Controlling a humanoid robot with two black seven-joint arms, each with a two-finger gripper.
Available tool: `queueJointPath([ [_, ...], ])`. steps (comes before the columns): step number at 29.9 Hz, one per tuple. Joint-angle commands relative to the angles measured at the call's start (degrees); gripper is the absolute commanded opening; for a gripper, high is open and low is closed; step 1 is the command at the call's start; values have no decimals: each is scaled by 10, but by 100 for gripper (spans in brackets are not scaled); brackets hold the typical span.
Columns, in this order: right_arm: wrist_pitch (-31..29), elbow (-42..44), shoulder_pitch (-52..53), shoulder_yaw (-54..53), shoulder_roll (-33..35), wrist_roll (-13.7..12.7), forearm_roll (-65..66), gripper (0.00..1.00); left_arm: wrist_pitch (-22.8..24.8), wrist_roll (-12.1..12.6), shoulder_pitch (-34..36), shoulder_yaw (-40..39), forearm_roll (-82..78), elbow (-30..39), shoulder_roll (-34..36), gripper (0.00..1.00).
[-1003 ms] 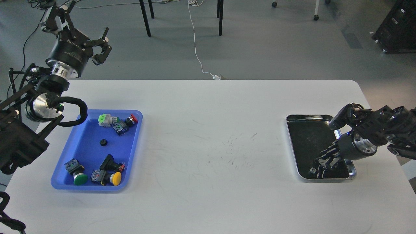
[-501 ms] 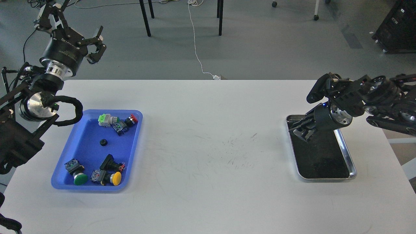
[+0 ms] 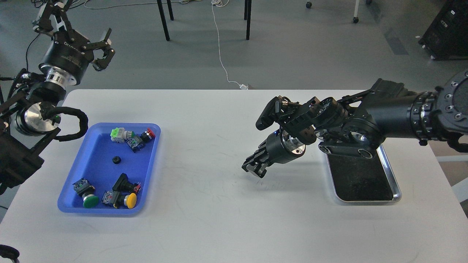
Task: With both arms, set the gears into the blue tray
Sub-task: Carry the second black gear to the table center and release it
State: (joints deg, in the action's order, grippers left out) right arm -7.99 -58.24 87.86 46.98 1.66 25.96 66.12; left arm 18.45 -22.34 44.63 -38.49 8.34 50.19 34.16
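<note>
Hovering over mid-table at three o'clock, right gripper [image 3: 253,168] fingers together, any load unseen, left gripper [image 3: 78,27] spread wide at ten o'clock, one gear [image 3: 116,160] lying in blue tray [image 3: 95,170] at nine o'clock among push-button switches [image 3: 132,138], steel tray [image 3: 392,177] behind right arm.

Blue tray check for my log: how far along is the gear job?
Done: one gear lies in the blue tray among the switches. In hand: the right pincer hangs over mid-table, facing the blue tray; whether it holds a gear cannot be told. Left: the steel tray shows no gear; the left pincer is open, raised.
</note>
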Motion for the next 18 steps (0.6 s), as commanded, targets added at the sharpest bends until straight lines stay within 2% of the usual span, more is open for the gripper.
queueJointPath([
  [1, 0, 21, -28, 9, -13, 1, 0, 15, 3, -1, -2, 1, 0, 0, 11, 98],
  [8, 3, 39, -59, 10, -13, 2, 0, 17, 12, 4, -2, 3, 0, 0, 28, 98],
  [13, 23, 48, -66, 9, -12, 2, 0, 23, 10, 3, -2, 3, -1, 0, 33, 98],
  [15, 32, 49, -66, 7, -12, 2, -1, 29, 11, 4, -2, 3, -1, 0, 35, 98],
  [18, 35, 50, -65, 3, -10, 3, -1, 43, 26, 7, -1, 4, -1, 1, 44, 98],
])
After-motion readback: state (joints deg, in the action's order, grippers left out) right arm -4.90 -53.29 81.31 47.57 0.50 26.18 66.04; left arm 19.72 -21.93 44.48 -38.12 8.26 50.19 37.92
